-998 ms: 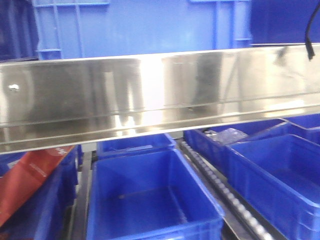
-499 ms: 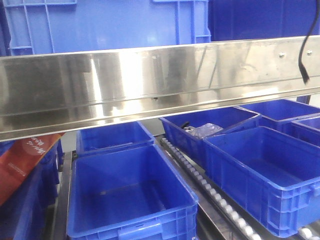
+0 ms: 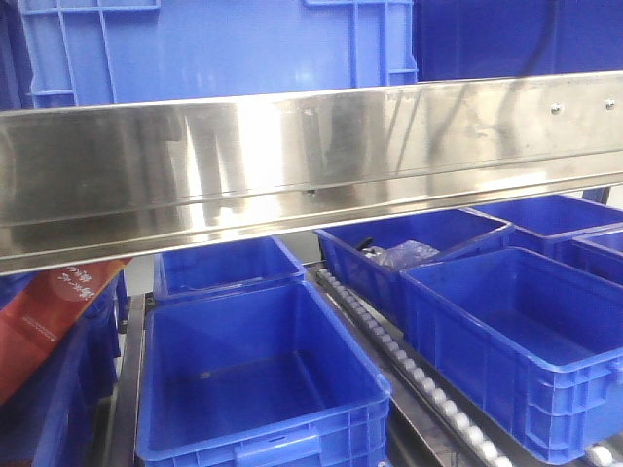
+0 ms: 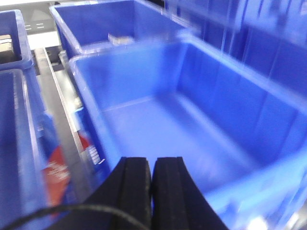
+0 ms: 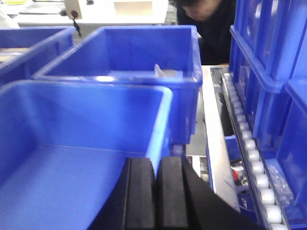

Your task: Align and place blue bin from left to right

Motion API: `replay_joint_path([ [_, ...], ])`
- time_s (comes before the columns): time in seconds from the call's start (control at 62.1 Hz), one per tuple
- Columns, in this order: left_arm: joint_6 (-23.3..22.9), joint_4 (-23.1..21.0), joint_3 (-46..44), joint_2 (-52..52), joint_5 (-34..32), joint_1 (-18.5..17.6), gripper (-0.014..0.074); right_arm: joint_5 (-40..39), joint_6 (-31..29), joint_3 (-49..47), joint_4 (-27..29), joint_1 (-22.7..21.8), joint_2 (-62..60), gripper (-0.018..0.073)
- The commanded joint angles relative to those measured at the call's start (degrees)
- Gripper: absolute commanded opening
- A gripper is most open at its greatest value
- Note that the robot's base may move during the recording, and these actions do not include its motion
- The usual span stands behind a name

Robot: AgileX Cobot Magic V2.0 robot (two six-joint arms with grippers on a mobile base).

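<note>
Left gripper [image 4: 151, 184]: the two black pads are pressed together with nothing between them. It hangs over the near rim of an empty blue bin [image 4: 192, 120], whose floor is bare. Behind that bin stands a second blue bin [image 4: 103, 24] holding a small pale item against its far wall; what the item is cannot be determined. To the left, a metal rail [image 4: 57, 120] separates this lane from another blue container [image 4: 14, 153], with a red label [image 4: 60, 167] visible below the rail.

Right gripper [image 5: 156, 191]: pads together, gripping nothing. It sits just above the right near corner of an empty blue bin [image 5: 72, 139]. Directly behind, touching or nearly touching, is another blue bin [image 5: 139, 52] with a small whitish scrap on its floor. A roller track [image 5: 252, 158] runs along the right, with stacked blue crates [image 5: 273, 52] beyond it. A person in dark clothing [image 5: 206, 24] is at the far end.

Front view: a stainless shelf edge [image 3: 311, 156] crosses the frame, with a large blue crate [image 3: 224, 49] above it. Below, the centre lane holds one empty bin [image 3: 253, 379] in front and another [image 3: 224, 268] behind. Across the roller track [image 3: 409, 370], the right lane holds an empty bin [image 3: 516, 341] in front and one containing crumpled clear plastic [image 3: 404, 255] behind. A red carton [image 3: 49, 316] leans in the bin at far left.
</note>
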Motion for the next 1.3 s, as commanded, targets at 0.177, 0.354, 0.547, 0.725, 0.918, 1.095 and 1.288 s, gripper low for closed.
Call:
replay_joint_path([
  [0.177, 1.8, 0.5, 10.8, -9.8, -7.5, 3.2, 0.0001, 1.1, -0.8, -0.2, 1.3, 0.3, -1.9, -0.0078],
  [0.354, 1.9, 0.6, 21.1, -19.6, -10.2, 4.4, 0.0001, 2.5, -0.8, -0.2, 1.3, 0.9, -2.6, -0.0078],
  [0.547, 2.0, 1.7, 31.8, -31.8, -10.6, 4.4, 0.0001, 2.7, -0.8, -0.2, 1.3, 0.9, -2.7, -0.0078],
  [0.725, 2.0, 2.5, 40.8, -44.2, -10.6, 4.4, 0.0001, 0.8, -0.8, -0.2, 1.3, 0.9, -2.7, -0.0078],
  [0.918, 2.0, 2.6, 47.0, -53.5, -10.1, 4.4, 0.0001, -0.1, -0.8, -0.2, 1.3, 0.9, -2.7, -0.0078],
  [1.095, 2.0, 2.6, 50.8, -59.1, -10.0, 4.4, 0.0001, -0.2, -0.8, -0.2, 1.3, 0.9, -2.7, -0.0078],
  [1.288, 2.0, 2.6, 51.0, -61.1, -10.2, 4.4, 0.0001, -0.2, -0.8, -0.2, 1.3, 0.9, -2.7, -0.0078],
])
